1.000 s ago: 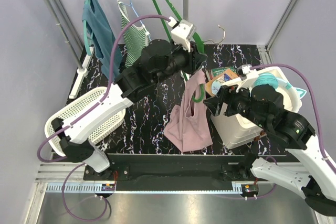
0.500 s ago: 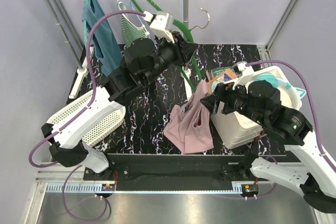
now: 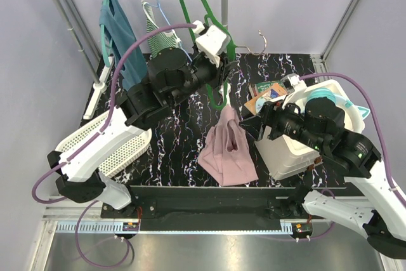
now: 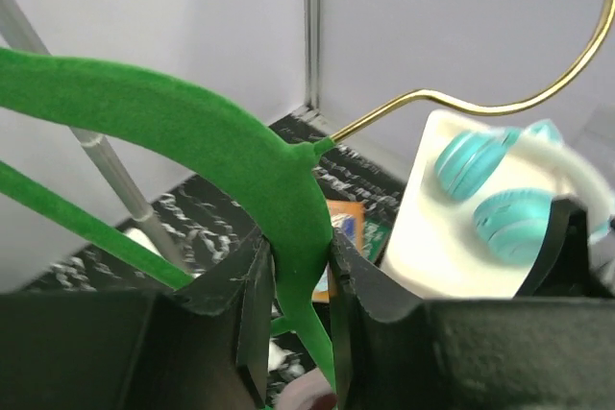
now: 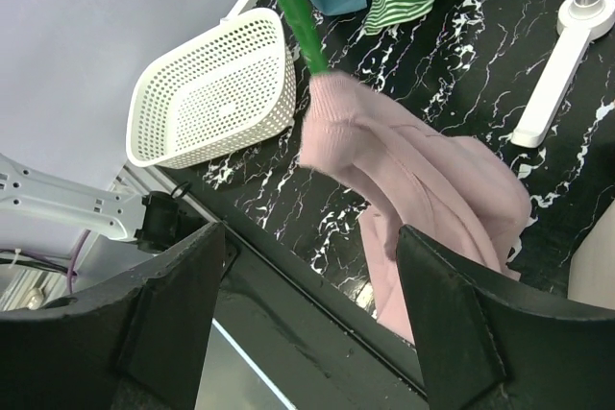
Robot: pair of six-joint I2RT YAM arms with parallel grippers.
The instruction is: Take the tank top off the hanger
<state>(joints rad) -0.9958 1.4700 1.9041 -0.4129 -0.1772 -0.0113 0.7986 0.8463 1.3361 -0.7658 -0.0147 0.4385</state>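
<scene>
Holding the green hanger (image 4: pixel 192 132) up by its neck, with the pink tank top (image 3: pixel 227 147) dangling off its lower end.

My left gripper (image 4: pixel 298 285) is clamping the hanger just below the brass hook, while my right gripper (image 5: pixel 309 232) is hanging spread wide and empty just beside the cloth. The top is looking light, soft and limp, its hem pooling on the marbled table (image 3: pixel 177 150). One strap seems to be catching the hanger's tip, though I cannot be sure. I am judging the bunched fabric near that strap the best place to pinch. Room is looking tight, with the white bin (image 3: pixel 288 150) crowding the right and the basket (image 3: pixel 108 138) sitting to the left.
</scene>
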